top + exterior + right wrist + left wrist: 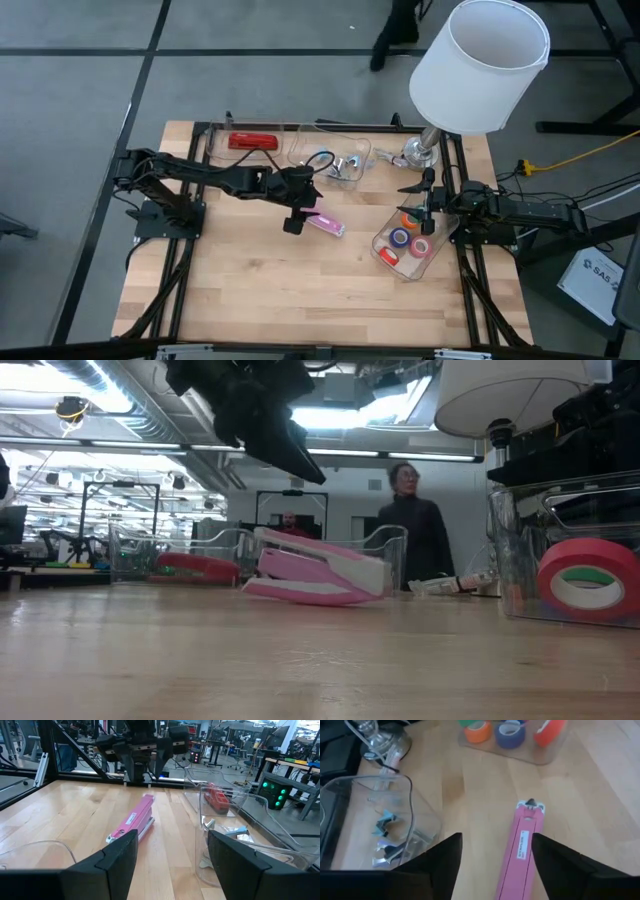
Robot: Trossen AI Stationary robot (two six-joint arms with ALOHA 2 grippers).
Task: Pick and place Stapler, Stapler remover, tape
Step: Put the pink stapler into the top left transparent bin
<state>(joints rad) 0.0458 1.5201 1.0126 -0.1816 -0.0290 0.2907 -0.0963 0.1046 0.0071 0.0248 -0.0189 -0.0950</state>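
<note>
While wide open, left hand [297, 215] just above pink stapler [327, 225].

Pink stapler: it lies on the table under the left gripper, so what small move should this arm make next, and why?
Probably lower the left gripper around the pink stapler and shut on it. Its fingers stand open on either side of the stapler's body, above it, and the stapler lies flat on the bare table, outside every clear bin. The right gripper waits open by the tape bin.
</note>
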